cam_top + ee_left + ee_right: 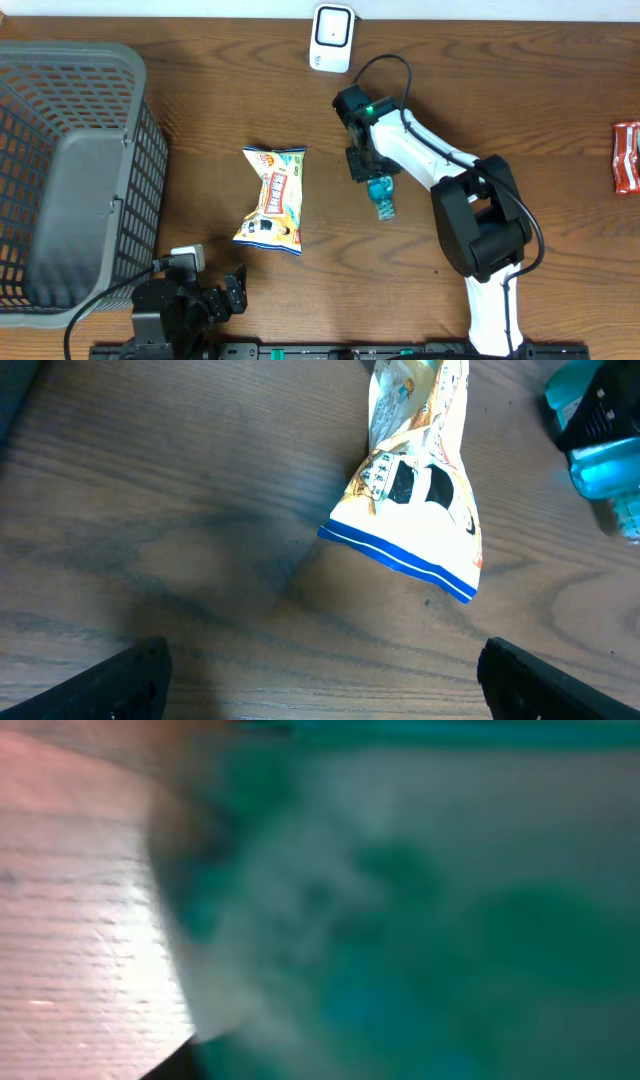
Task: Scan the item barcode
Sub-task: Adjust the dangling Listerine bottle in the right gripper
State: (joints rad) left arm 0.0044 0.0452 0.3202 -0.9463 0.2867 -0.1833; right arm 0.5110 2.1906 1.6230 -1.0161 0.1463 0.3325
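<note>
A small teal bottle (382, 197) lies on the wooden table right of centre. My right gripper (370, 175) hangs over its far end. In the right wrist view the teal bottle (420, 920) fills the frame as a blur, so how the jaws stand is hidden. The teal bottle (603, 460) also shows at the top right of the left wrist view. A yellow and white snack bag (273, 198) (425, 490) lies flat mid-table. My left gripper (234, 291) (330, 690) rests open near the front edge, nothing between its fingers. The white barcode scanner (331, 38) stands at the back.
A grey mesh basket (150, 150) takes up the left side of the table. A red packet (627, 157) lies at the far right edge. A black cable (395, 62) loops behind the right arm, and another runs along the front left.
</note>
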